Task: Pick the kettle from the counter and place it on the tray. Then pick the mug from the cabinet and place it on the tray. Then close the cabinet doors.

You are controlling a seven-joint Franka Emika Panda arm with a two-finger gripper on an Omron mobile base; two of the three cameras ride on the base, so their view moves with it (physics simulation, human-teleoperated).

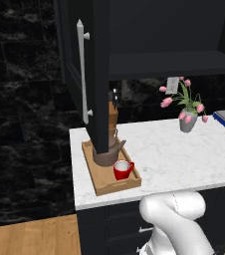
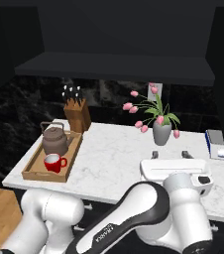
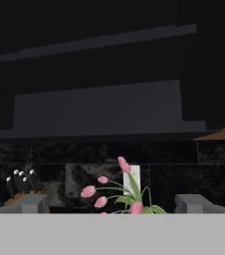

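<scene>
Kettle [image 2: 55,140] and mug [image 2: 55,162] both on tray [image 2: 33,170] at left end of counter [image 2: 114,158], mug just in front of kettle, handle toward right. Cabinet [image 2: 119,64] above, shelf bare, doors swung out; left door [image 1: 87,74] hangs in front of kettle in left base view. Gripper [image 2: 170,155] over counter middle, jaws spread wide, nothing between them. Flower vase [image 2: 161,133] just beyond fingers; knife block [image 2: 78,115] behind tray

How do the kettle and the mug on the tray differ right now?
The kettle is squat, brown-bronze and bigger; the mug is small, bright red with a white inside. The kettle has a thin arched handle over its top, the mug one side handle. The kettle sits at the tray's far end, the mug nearer. Both stand upright.
</scene>
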